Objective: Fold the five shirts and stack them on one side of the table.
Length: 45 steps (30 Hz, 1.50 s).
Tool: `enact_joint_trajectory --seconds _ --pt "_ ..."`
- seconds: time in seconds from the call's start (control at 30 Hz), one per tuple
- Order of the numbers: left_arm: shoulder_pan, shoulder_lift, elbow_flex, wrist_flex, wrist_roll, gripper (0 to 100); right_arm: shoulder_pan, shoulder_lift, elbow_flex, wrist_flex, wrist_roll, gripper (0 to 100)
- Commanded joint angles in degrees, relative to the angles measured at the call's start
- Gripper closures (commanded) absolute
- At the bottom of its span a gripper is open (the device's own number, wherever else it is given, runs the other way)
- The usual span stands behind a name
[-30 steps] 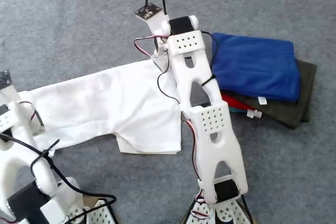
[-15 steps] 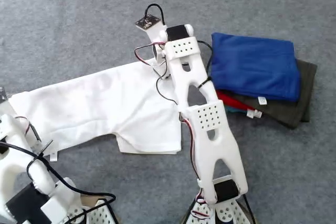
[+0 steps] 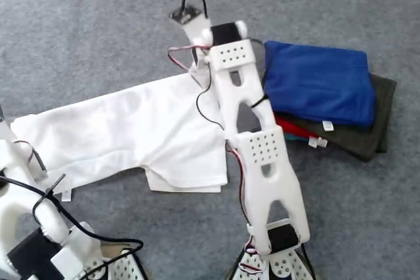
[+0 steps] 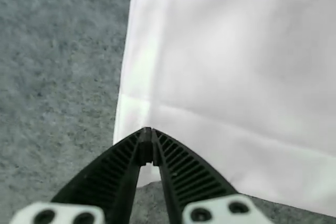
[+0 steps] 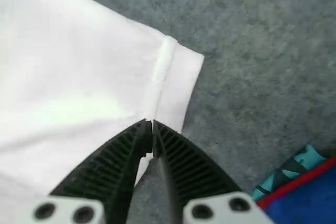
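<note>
A white shirt (image 3: 131, 129) lies spread flat across the left and middle of the grey table (image 3: 98, 31). My right gripper (image 5: 149, 125) is shut and empty over the hem at the shirt's far right corner (image 5: 173, 72), beneath the right arm's wrist (image 3: 226, 47). My left gripper (image 4: 146, 132) is shut and empty over the hem at the shirt's left end (image 4: 136, 103); the left arm (image 3: 16, 168) stands at the table's left edge. A stack of folded shirts sits on the right, with a blue one (image 3: 318, 83) on top.
Under the blue shirt lie a dark olive shirt (image 3: 367, 129) and red and teal edges (image 3: 292, 128). The right arm's long white links (image 3: 262, 155) cross over the shirt's right edge. Bare grey table stretches along the far side and the near right.
The left arm drew back to the left and the shirt stayed where it lay. The right wrist shifted slightly at the far corner.
</note>
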Motion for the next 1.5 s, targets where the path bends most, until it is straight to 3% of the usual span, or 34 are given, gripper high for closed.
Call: enact_joint_trajectory --seconds 0.0,0.13,0.23,0.43,0.6,0.77,1.07,1.23,1.47 --pt "-1.27 -2.11 -9.8 5.71 0.0 97 -1.05 -12.7 5.32 0.79 2.02 98.3" --pt "-1.71 -2.02 -17.19 8.79 0.09 97 -4.13 -27.12 25.45 0.7 4.31 98.2" --pt "-1.1 -1.49 -18.68 6.68 0.26 97 -8.0 -37.41 43.03 0.53 8.62 98.1" --pt "-0.22 -0.44 -10.51 -11.16 6.07 97 -18.55 -50.86 73.63 -12.04 11.34 98.1" --pt "-0.66 3.96 -0.84 -28.4 9.49 97 -25.23 -52.09 88.04 -23.12 8.53 98.1" --pt "-0.66 8.44 2.33 -36.22 11.96 97 -28.04 -49.1 91.91 -28.31 5.63 98.1" --pt "-2.15 9.85 0.75 -36.75 13.19 97 -36.57 -41.8 91.82 -32.26 2.46 98.1" --pt "-2.15 9.85 0.75 -36.75 13.01 97 -36.66 -39.87 90.42 -32.88 0.88 98.1" --pt "-2.15 9.85 0.84 -36.75 13.01 97 -34.9 -45.14 88.48 -25.23 1.32 98.1"
